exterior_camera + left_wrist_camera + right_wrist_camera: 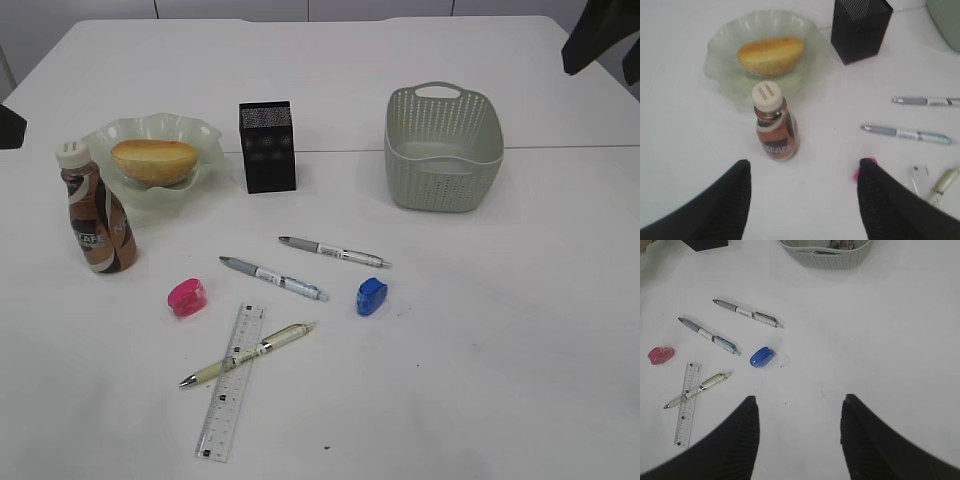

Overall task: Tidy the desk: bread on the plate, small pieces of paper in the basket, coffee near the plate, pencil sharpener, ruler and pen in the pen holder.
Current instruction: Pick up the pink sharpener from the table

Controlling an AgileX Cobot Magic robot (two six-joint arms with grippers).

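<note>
Grippers first: the left gripper (802,192) hangs above the desk (520,330) with its jaws spread wide and nothing between them, the coffee (774,125) standing upright just ahead of it. Beyond the coffee sits the plate (720,65), with the bread (771,54) lying in it. The pen holder (860,30) stands upright to the right of the plate.

The right gripper (800,437) is likewise spread and empty, held over bare desk. Ahead and to its left lies the blue sharpener (761,356). Farther left, two grey pens lie apart and roughly parallel: one (747,313) nearer the basket, the other (709,335) below it. A third, yellowish pen (698,389) lies slantwise across the ruler (686,405), touching it. The pink sharpener (661,354) sits to the left of the ruler's far end.

At the far side, the basket (825,255) stands upright, with something crumpled showing inside it; I cannot tell what it is. In the exterior view the coffee stands just beside the plate's front left rim, well apart from the basket on the right
</note>
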